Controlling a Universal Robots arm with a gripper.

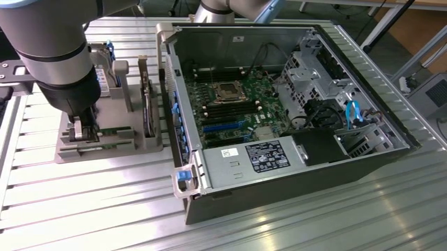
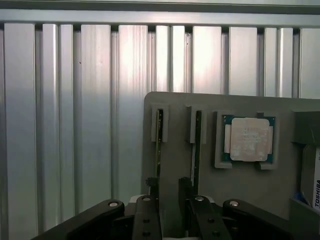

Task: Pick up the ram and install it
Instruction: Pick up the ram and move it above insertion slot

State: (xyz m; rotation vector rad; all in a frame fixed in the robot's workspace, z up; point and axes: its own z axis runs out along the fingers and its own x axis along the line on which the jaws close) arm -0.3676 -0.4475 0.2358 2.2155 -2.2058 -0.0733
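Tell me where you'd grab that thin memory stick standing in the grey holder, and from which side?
Probably by its exposed long top edge, from straight above. The ram stands on edge in a narrow slot of the grey holder, so only its two flat faces above the slot are free to pinch.

Gripper (image 2: 169, 192), fingers apart, at the grey holder (image 2: 180, 165)
Ram stick (image 2: 159, 132) and darker board (image 2: 198, 135) stand in the holder's slots; a square chip (image 2: 248, 139) lies in its pocket.

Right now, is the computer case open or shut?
Open. The case lies on its side with its panel off, so the motherboard inside is in plain sight from above.
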